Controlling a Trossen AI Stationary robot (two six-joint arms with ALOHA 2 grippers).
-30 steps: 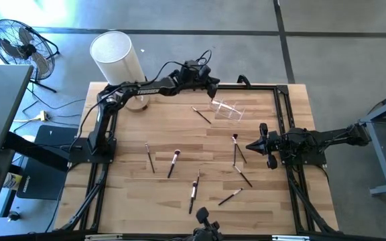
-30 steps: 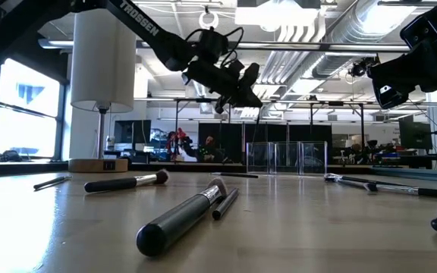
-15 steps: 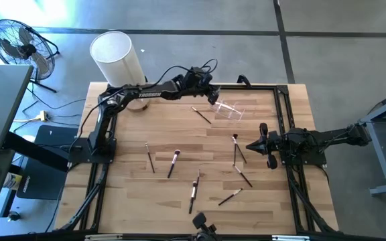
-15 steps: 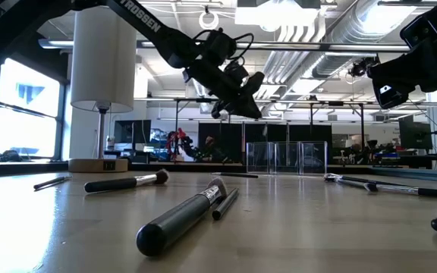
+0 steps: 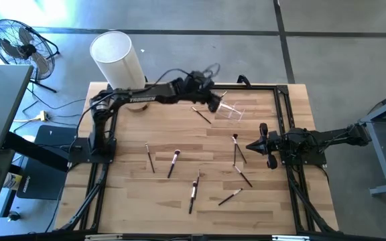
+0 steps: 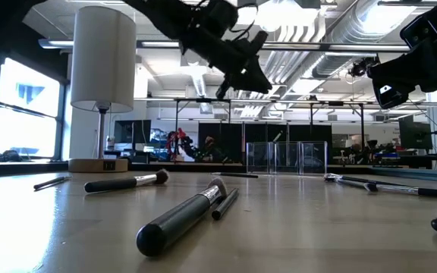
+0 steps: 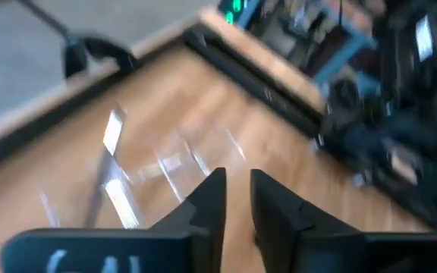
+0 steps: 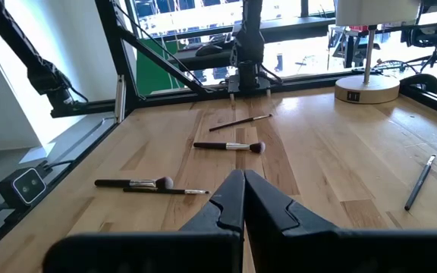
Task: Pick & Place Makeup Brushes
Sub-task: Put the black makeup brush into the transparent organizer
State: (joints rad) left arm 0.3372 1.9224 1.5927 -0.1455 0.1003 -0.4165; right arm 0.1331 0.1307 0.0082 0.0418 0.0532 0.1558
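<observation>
The left gripper (image 5: 214, 102) hovers over the clear holder (image 5: 230, 110), fingers slightly parted and empty, apparently placed for a drop there, while the brushes (image 5: 173, 162) lie scattered on the table (image 5: 126, 201) beside the closed, waiting right gripper (image 5: 252, 145).

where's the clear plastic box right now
In the high view the clear plastic box sits at the table's far edge, right of centre, directly beside the left gripper, with a makeup brush lying just left of it.
</observation>
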